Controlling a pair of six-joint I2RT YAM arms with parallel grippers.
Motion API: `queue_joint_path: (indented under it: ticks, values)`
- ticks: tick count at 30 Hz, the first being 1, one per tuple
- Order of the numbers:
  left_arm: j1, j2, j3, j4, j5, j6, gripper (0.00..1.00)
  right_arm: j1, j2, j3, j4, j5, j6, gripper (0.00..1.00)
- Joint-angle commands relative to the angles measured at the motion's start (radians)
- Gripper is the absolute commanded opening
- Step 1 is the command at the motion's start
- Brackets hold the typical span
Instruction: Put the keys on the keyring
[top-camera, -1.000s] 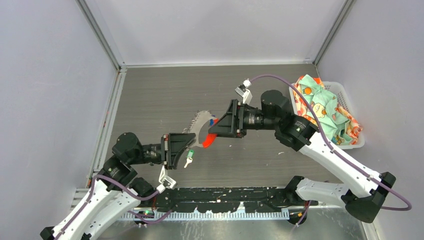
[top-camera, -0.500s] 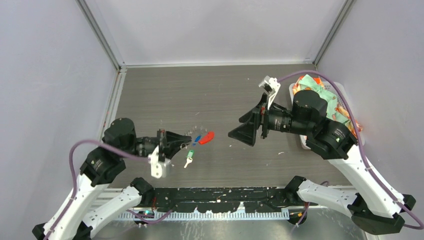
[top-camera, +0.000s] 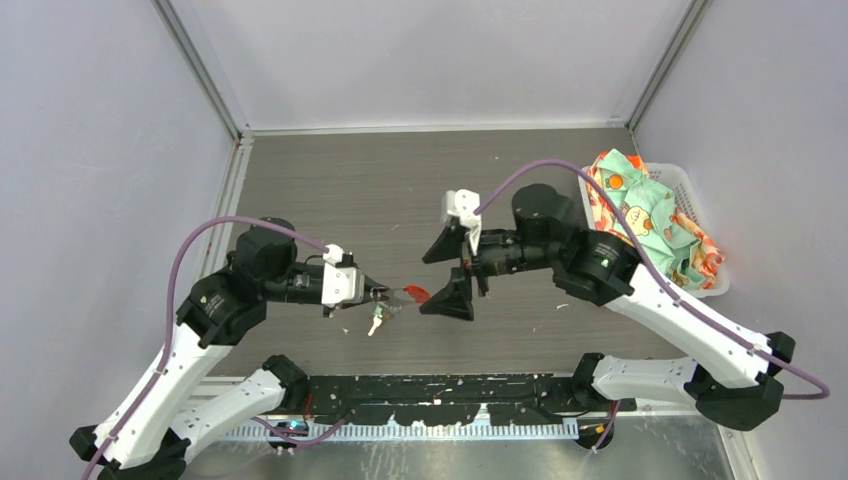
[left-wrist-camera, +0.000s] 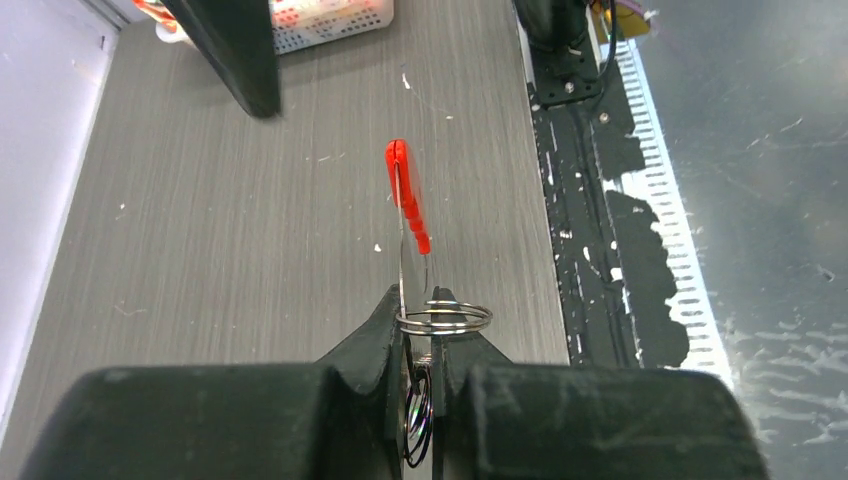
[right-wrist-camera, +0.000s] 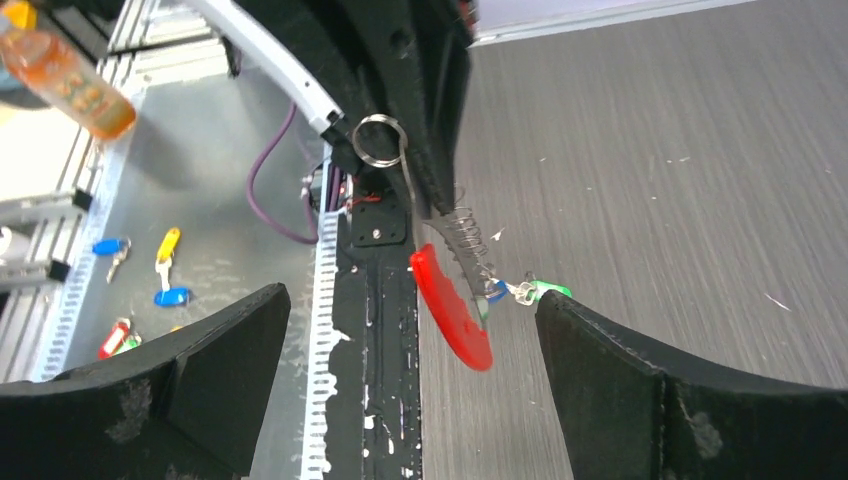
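My left gripper (top-camera: 388, 294) is shut on the keyring. It pinches the silver split ring (left-wrist-camera: 444, 319), and the chain and red oval loop (left-wrist-camera: 405, 190) stick out ahead of it, high over the table. My right gripper (top-camera: 447, 272) is open, and the red loop (top-camera: 415, 293) lies just left of its near finger. In the right wrist view the red loop (right-wrist-camera: 455, 320) hangs between the spread fingers of my right gripper (right-wrist-camera: 410, 298). A green-headed key (top-camera: 375, 322) lies on the table under the left gripper. A blue key head (right-wrist-camera: 493, 292) shows beside the chain; I cannot tell whether it is attached.
A white basket (top-camera: 672, 175) full of colourful cloth stands at the right edge. A black rail (top-camera: 450, 390) runs along the near edge. Off the table, several spare key tags (right-wrist-camera: 165, 270) and an orange bottle (right-wrist-camera: 65, 75) lie below.
The left gripper has rolled over and closed on the keyring. The right gripper has swung back left, open, towards the red loop.
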Motion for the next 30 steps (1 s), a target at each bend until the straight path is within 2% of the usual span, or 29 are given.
queue_joint_path:
  ticks: [1,7,10,12,14,15,16,18,19,21,25,30]
  values:
    - [-0.003,0.014,0.078,0.048,0.058,-0.112,0.0,0.065,0.031,-0.01,0.056,0.023,-0.106,0.96]
    - [-0.003,0.015,0.117,0.042,0.113,-0.159,0.0,0.072,0.045,-0.041,0.16,0.02,-0.079,0.83]
    - [-0.003,0.02,0.131,0.036,0.135,-0.18,0.0,0.076,0.066,-0.032,0.176,0.004,-0.065,0.71]
    - [-0.003,0.018,0.131,0.055,0.14,-0.201,0.0,0.08,0.077,-0.025,0.185,-0.011,-0.055,0.41]
    - [-0.003,0.013,0.128,0.073,0.146,-0.215,0.0,0.08,0.082,-0.018,0.185,-0.004,-0.045,0.05]
    - [-0.003,0.011,0.126,0.078,0.152,-0.218,0.0,0.082,0.08,-0.021,0.188,0.003,-0.039,0.01]
    - [-0.003,0.01,0.125,0.079,0.154,-0.219,0.04,0.082,0.073,-0.029,0.197,0.012,-0.032,0.01]
    - [-0.003,0.005,0.125,0.068,0.144,-0.205,0.31,0.083,0.046,-0.058,0.219,0.027,-0.015,0.01]
    - [-0.003,-0.006,0.126,0.059,0.126,-0.178,0.38,0.082,0.03,-0.077,0.234,0.029,-0.006,0.01]
    - [-0.003,-0.028,0.119,0.048,0.103,-0.137,0.42,0.082,-0.015,-0.121,0.264,0.022,0.009,0.01]
    - [-0.003,-0.06,0.114,0.028,0.089,-0.056,0.43,0.082,-0.027,-0.134,0.258,-0.035,0.019,0.01]
    - [-0.003,-0.051,0.141,-0.03,0.062,0.051,0.37,0.083,-0.008,-0.105,0.218,-0.061,0.017,0.01]
